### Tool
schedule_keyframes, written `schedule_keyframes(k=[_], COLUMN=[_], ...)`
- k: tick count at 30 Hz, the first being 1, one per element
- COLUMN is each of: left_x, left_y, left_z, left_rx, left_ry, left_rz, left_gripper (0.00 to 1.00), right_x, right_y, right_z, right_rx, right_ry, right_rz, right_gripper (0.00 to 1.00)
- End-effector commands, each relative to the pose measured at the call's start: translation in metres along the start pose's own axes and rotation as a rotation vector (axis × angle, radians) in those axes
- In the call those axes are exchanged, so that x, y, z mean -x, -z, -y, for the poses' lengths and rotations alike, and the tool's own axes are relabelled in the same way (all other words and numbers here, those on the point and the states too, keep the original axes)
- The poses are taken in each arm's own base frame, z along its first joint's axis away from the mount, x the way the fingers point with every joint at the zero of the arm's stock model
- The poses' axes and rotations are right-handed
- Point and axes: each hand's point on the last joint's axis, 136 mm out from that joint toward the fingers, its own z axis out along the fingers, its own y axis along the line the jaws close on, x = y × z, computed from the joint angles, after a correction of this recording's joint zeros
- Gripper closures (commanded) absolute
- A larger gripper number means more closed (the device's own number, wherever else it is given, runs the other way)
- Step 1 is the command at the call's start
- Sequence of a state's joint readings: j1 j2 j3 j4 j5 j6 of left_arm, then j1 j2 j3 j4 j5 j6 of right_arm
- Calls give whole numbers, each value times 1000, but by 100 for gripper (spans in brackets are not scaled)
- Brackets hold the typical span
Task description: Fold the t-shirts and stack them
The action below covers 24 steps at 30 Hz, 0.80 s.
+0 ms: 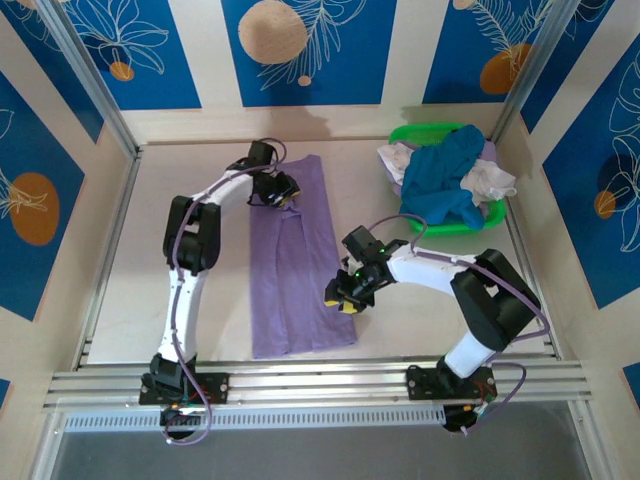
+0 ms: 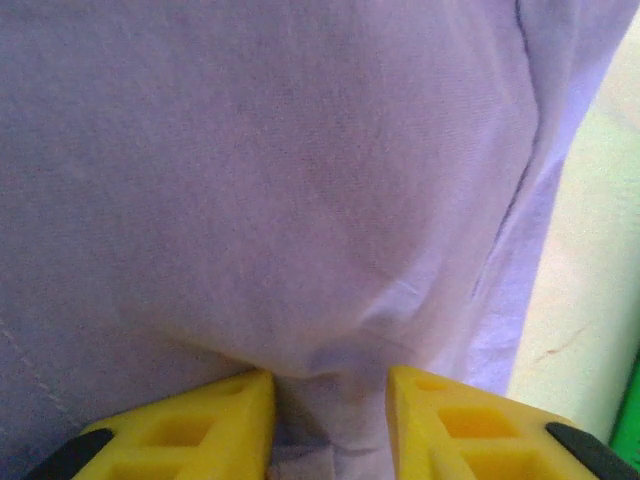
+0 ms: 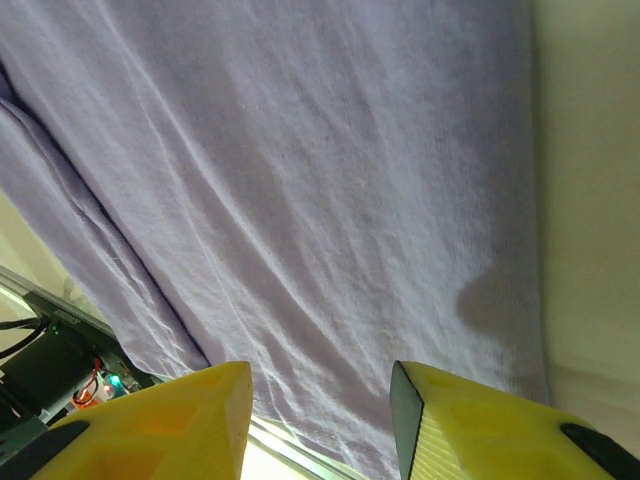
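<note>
- Top external view: noted a pale surface (image 1: 130,300) enclosed by blue-and-cream patterned panels (image 1: 300,50), with metal rails (image 1: 320,380) along the near edge.
- Found the lavender t-shirt (image 1: 290,280) lying mid-surface as a long narrow strip, folded lengthwise, running from near the far edge down to just short of the rails.
- Recorded a green basket (image 1: 455,230) in the far right corner, well apart from the lavender strip.
- Observed the teal-blue t-shirt (image 1: 445,180) heaped loosely on top of the basket load, unfolded and rumpled, reaching toward the front rim.
- Observed white t-shirts (image 1: 492,180) crumpled beneath and beside the teal one, showing at both the left and right sides of the basket.
- Located the left end effector (image 1: 283,192) over the middle of the lavender strip, near its far end. Checked in the left wrist view: cloth puckered and drawn in between the left fingers (image 2: 215,425), creases converging at the tips. Judged part open, not clenched on a fold of the shirt.
- Located the right end effector (image 1: 342,298) at the right edge of the strip, toward the near end. Checked in the right wrist view: right fingers (image 3: 480,425) standing apart, with the shirt's hem crossing the gap. Cloth is not gripped, merely lying beyond the tips.
</note>
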<state>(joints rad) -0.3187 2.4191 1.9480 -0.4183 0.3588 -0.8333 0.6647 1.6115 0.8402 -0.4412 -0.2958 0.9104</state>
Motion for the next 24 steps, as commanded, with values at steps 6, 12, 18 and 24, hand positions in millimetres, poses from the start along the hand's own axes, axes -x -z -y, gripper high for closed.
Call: schedule_keyframes(k=[6,12,18,24], left_x=[-16,-8,-36,-102], left_y=[-32,28,96,145], left_z=[18,40,48,-2], left_rx=[-4,-29,-47,32], left_ry=[2,-72,-145,-167], left_rz=[-73,-3,4,-39], left_gripper=[64,61,57,57], right_x=[-1,-14,-38,-63], right_y=[2,25,35,33], right_z=[8,11,32,51], right_rx=[5,-23,-90,-101], right_ry=[-23,0,3,-19], right_rz=[-21,17,-5,-23], right_gripper=[57,57,57,57])
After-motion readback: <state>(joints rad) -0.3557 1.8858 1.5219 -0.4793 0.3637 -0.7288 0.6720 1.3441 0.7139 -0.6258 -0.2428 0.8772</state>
